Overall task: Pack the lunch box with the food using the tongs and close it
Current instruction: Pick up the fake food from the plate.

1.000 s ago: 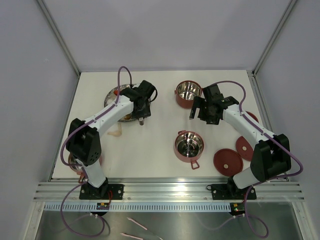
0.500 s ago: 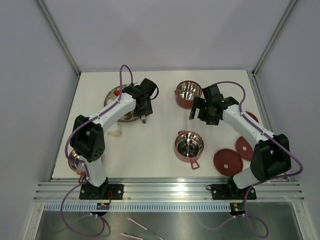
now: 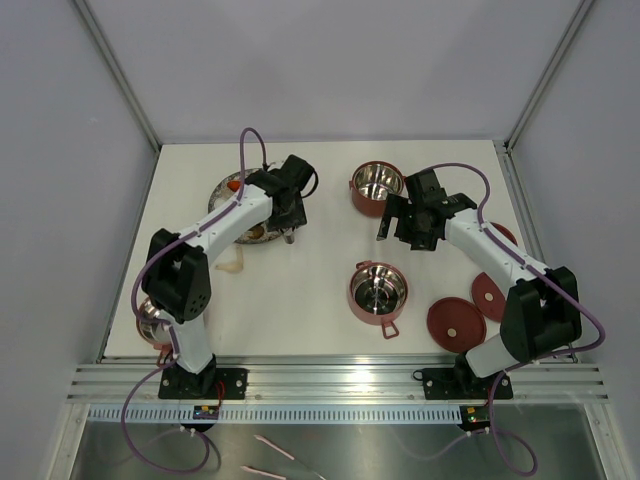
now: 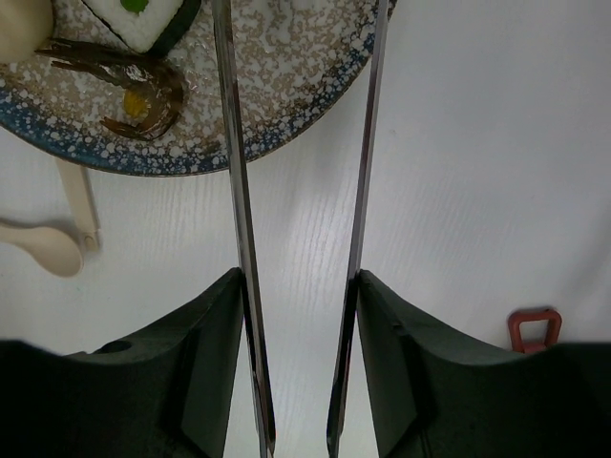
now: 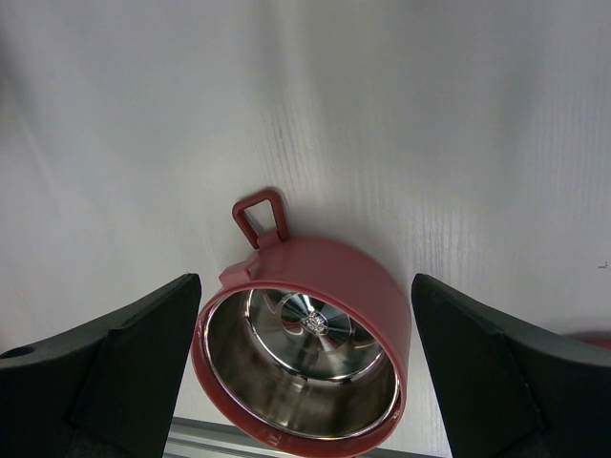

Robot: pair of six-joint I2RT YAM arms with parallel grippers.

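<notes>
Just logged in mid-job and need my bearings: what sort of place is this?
Most likely a lab robot cell, not a kitchen: a white table boxed in by plain grey panels, with an aluminium mounting rail along its near edge.

Inspection of non-task items: one grey speckled plate [image 4: 296,86] with a dark blue rim sits toward the far-left corner of the white table [image 3: 320,300]. One cream spoon [image 4: 46,246] lies flat on the table beside the plate. An aluminium rail [image 3: 340,378] runs along the table's near edge.
</notes>
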